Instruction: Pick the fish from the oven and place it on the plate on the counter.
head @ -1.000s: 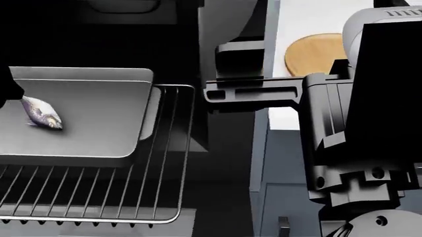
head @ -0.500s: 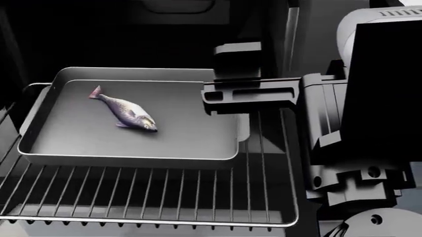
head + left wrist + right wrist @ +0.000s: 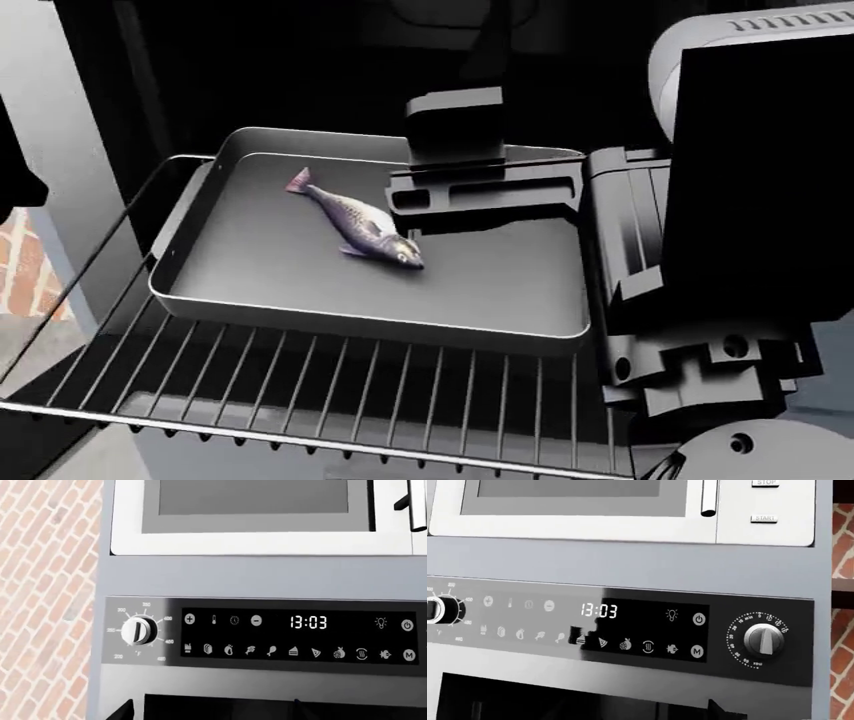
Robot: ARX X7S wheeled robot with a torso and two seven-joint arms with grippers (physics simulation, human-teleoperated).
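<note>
— Near the middle of the head view, the fish (image 3: 355,222) is lying flat in the grey tray (image 3: 267,290) on the wire rack (image 3: 334,400), inside the oven (image 3: 267,60); its tail is pointing to the upper left.

— Is either tool gripping anything?

— I cannot tell; the right arm (image 3: 721,250) is filling the frame's right side, but no fingertips are showing. Both wrist cameras are facing the control panel (image 3: 293,637).

— How will it handle?

— Probably light, limp and slippery. I'd be pinching across the thick mid-body, not the tail.
</note>
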